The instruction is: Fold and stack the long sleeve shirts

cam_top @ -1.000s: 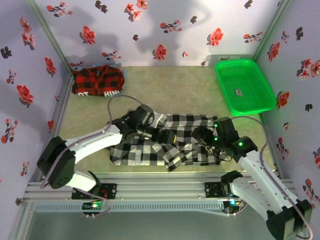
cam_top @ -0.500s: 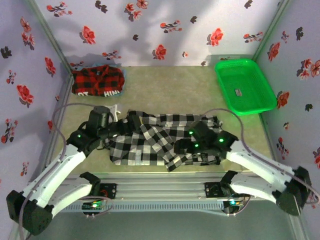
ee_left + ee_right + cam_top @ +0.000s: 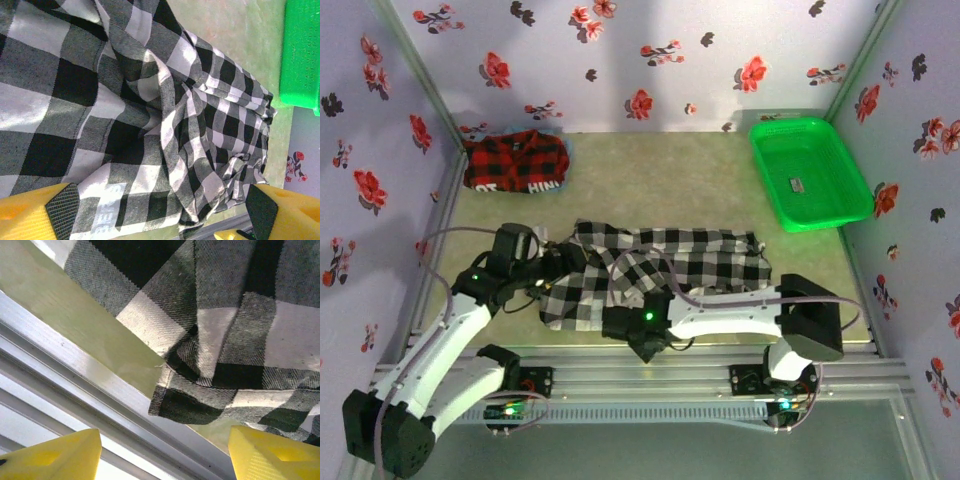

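At the far left corner of the table (image 3: 670, 185), against the floral wall (image 3: 620, 60), the red-and-black plaid shirt (image 3: 515, 163) is seen lying folded, with white lettering shown along its near edge. Nearer and slightly to the right, the left gripper (image 3: 555, 277) is held at the left end of the black-and-white checked shirt (image 3: 670, 262). In the left wrist view its yellow fingers (image 3: 30, 217) are seen spread wide, the jaws released, and rumpled checked cloth is seen beneath and beyond them; whether the tips touch the cloth cannot be told. The checked shirt is spread, creased and bunched, across the middle of the table close to the near edge, well apart from the plaid shirt. The right arm is laid leftward along that near edge, and the right gripper (image 3: 640, 338) is placed at the shirt's near hem, about midway along it. In the right wrist view its yellow fingers (image 3: 270, 452) are held apart, the jaws released, with nothing clasped between them; a corner of the hem is seen on the table just ahead, beside the aluminium rail (image 3: 75, 385). At the far right corner the green plastic basket (image 3: 815, 150) is set, apart from the checked shirt
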`<state>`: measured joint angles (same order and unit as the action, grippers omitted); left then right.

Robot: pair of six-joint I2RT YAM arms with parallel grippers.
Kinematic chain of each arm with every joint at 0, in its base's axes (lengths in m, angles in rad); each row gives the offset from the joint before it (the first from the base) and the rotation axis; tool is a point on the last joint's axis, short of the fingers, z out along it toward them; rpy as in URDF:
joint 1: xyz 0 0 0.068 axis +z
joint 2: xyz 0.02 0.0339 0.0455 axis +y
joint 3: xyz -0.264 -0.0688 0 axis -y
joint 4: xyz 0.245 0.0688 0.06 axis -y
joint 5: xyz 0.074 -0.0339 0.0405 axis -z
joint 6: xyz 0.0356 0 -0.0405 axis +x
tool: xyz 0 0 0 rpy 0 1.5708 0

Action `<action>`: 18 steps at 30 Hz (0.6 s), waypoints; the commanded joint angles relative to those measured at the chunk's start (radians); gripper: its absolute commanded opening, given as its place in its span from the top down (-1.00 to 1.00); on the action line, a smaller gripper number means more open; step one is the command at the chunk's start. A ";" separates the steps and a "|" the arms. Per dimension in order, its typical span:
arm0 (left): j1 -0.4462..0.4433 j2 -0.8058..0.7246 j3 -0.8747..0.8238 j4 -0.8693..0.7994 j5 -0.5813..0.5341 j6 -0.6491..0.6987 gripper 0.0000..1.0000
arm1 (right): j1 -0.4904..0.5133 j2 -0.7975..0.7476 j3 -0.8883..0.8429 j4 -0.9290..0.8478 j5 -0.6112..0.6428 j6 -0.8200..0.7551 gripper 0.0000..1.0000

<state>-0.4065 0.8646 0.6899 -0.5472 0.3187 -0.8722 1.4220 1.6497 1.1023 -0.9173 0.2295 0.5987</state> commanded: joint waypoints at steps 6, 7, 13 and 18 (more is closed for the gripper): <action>0.032 -0.045 0.018 -0.080 0.017 0.040 -0.78 | 0.012 0.112 0.013 0.026 0.080 -0.024 -0.10; 0.035 -0.047 0.017 -0.087 0.017 0.042 -0.78 | 0.011 0.125 0.012 0.020 0.095 -0.020 -0.04; 0.054 -0.064 0.016 -0.103 0.019 0.057 -0.78 | -0.018 0.175 -0.015 0.058 0.098 -0.029 0.30; 0.066 -0.064 0.020 -0.107 0.030 0.070 -0.78 | -0.031 0.155 0.029 0.025 0.099 -0.059 0.73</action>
<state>-0.3519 0.8139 0.6903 -0.6250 0.3267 -0.8356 1.3983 1.8202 1.1007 -0.8680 0.2966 0.5549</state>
